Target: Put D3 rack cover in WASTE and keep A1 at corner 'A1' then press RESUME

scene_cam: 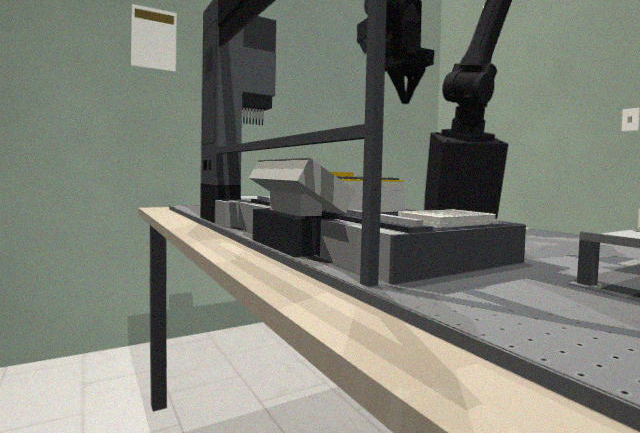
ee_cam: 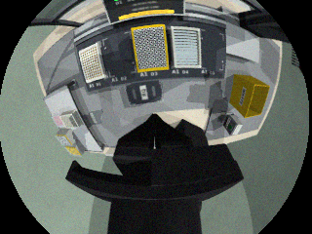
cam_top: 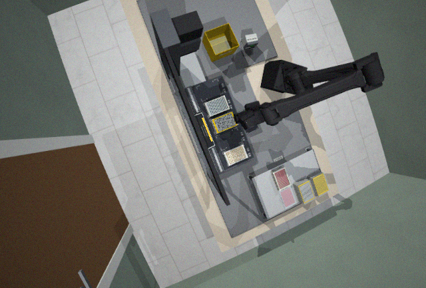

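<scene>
My pincer (scene_cam: 406,91) is clenched on nothing, high up in front of D3; yellow tip rack (cam_top: 224,122) looks uncovered, RESUME remains.

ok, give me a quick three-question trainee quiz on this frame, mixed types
1. True or false: the gripper is clamped on a cover.
2. What colour is the waste bin? A red, B yellow, C blue.
3. Fill in: seen from above, ___ pieces of labware sit in the row on the handler deck.

Key: 1 false, it is shut on nothing, raised above the deck. 2 B. 3 three.
</scene>
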{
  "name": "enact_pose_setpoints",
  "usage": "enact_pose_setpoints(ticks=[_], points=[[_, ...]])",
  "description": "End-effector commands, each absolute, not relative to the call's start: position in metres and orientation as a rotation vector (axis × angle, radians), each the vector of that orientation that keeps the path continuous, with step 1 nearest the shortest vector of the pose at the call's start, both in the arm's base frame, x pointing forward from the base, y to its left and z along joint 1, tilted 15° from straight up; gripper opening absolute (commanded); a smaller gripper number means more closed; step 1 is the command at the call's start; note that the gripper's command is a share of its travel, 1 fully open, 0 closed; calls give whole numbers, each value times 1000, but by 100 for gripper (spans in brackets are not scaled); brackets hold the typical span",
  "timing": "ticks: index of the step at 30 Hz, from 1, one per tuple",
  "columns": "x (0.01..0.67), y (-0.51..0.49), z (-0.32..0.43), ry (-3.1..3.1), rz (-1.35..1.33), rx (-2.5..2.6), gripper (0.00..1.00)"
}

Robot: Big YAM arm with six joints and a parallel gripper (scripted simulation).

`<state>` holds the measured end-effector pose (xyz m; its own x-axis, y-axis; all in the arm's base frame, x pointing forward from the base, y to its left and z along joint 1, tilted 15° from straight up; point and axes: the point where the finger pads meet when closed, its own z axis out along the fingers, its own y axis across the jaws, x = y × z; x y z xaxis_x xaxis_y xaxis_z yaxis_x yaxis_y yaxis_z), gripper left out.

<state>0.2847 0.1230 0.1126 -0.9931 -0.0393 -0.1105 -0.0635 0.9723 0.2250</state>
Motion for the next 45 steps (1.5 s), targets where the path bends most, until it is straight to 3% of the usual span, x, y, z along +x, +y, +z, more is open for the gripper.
enact_pose_setpoints(ticks=[1, 14, 45], points=[[267, 123, 116, 3004, 348, -52, 0], [214, 115, 106, 3006, 348, -52, 0], [217, 112, 104, 3018, 343, -28, 0]])
